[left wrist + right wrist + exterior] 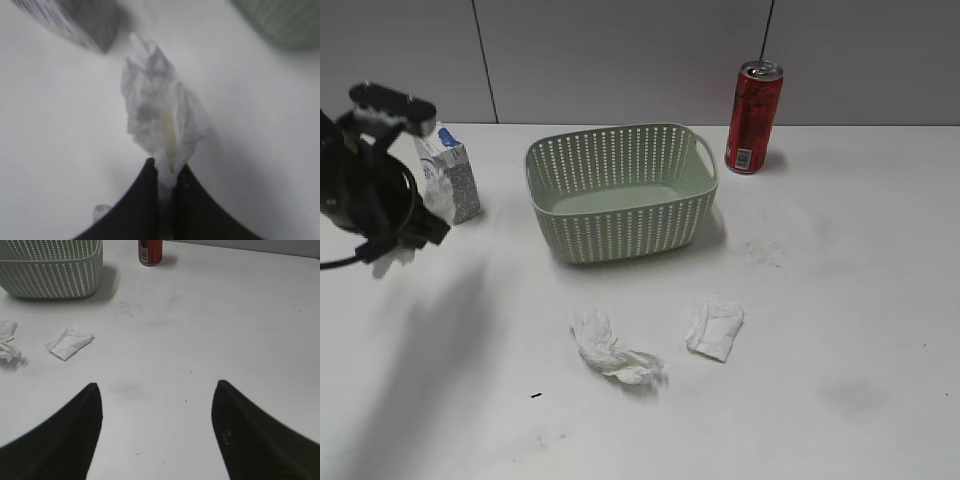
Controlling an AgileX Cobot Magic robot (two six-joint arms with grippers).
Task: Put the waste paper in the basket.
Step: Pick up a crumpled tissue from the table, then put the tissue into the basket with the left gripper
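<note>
white crumpled tissue-paper wad (162,112) hangs pinched between the closed black fingers of the left gripper (165,177). pale sage-green slotted plastic basket (620,190) lies toward three o'clock of it in the exterior view. right gripper (156,426) spread, empty.

No legible text anywhere.
</note>
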